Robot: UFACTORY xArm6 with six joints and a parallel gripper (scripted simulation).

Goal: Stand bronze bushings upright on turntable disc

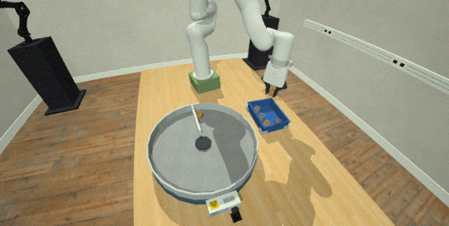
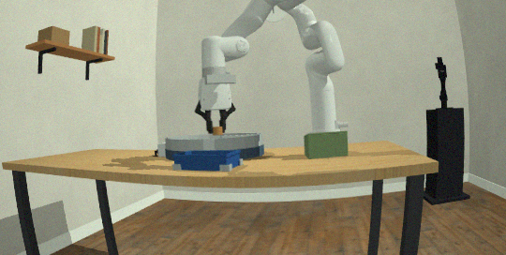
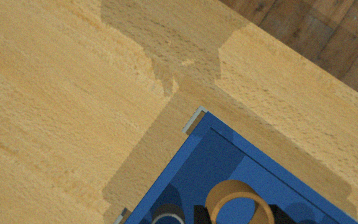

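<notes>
My gripper (image 1: 271, 92) (image 2: 216, 127) is shut on a bronze bushing (image 2: 217, 131) (image 3: 231, 187), held above the blue crate (image 1: 274, 128) (image 2: 206, 160) (image 3: 176, 167). The wrist view shows its open end. In the crate, the top view shows another bronze bushing (image 1: 266, 122) near the front and grey steel bushings (image 1: 257, 109) (image 1: 261, 116) (image 1: 278, 120); one steel bushing (image 3: 168, 210) shows in the wrist view. A bronze bushing (image 1: 199, 115) is on the turntable's grey disc (image 1: 175, 160), beside the white bar; it looks upright. The dark hub (image 1: 203, 143) is bare.
The turntable's raised rim (image 1: 150, 140) (image 2: 187, 143) surrounds the disc. A white bar (image 1: 196, 123) reaches from the rim to near the hub. A white box (image 1: 224, 203) with a warning label is at the turntable's front. The green base block (image 1: 205, 84) (image 2: 325, 144) stands behind.
</notes>
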